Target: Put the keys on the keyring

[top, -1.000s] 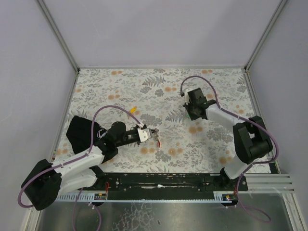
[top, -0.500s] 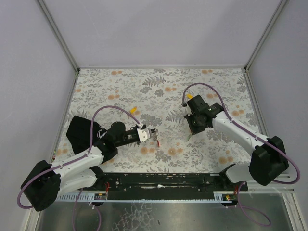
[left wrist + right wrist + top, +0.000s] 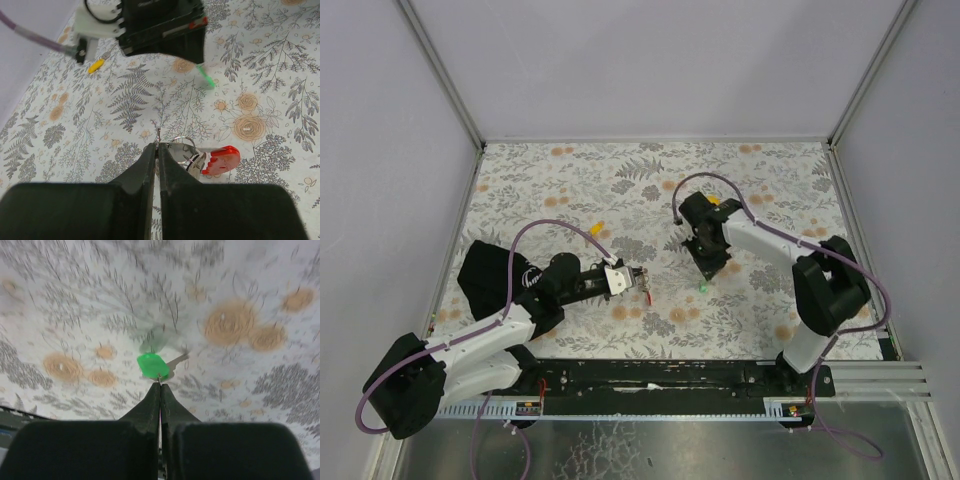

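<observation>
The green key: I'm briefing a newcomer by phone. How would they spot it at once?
On the flowered table, find the right gripper near the middle. The green key hangs pinched in it; its green cap sets it apart from the yellow key lying farther left.

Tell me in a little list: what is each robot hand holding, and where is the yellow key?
left gripper: shut on the keyring, pinching its metal ring; the red key sticks out beside it
right gripper: shut on the green key, held at its fingertips
yellow key: lying loose on the flowery table, apart from both grippers
keys on the keyring: the red one
</observation>
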Tool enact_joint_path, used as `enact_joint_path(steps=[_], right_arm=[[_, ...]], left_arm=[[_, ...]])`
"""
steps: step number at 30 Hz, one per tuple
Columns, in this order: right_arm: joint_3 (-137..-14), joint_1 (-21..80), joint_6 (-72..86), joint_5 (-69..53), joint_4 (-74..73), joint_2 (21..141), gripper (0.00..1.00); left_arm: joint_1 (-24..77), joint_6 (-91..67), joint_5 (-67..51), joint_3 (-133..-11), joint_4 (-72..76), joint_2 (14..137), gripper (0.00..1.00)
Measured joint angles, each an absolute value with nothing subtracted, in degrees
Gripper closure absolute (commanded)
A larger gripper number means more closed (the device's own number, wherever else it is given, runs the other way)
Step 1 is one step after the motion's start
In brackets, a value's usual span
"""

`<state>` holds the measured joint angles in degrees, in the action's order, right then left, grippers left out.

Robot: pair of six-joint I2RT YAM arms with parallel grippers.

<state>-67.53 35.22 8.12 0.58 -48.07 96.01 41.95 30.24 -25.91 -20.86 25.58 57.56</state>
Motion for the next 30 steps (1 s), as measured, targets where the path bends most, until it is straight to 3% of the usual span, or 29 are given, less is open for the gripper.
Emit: enact_joint_path(steps=[17, 30], right_arm=[[-80.40, 35.88, 2.42, 0.56, -40.03, 113.80, 0.95], [-73.25, 36.34, 2.17, 0.40, -32.25, 108.31, 0.74]], left_arm=[[41.93, 30.26, -25.93, -20.86, 25.54, 57.56, 1.00], [41.95, 30.26, -25.93, -20.86, 25.54, 57.56, 1.00]])
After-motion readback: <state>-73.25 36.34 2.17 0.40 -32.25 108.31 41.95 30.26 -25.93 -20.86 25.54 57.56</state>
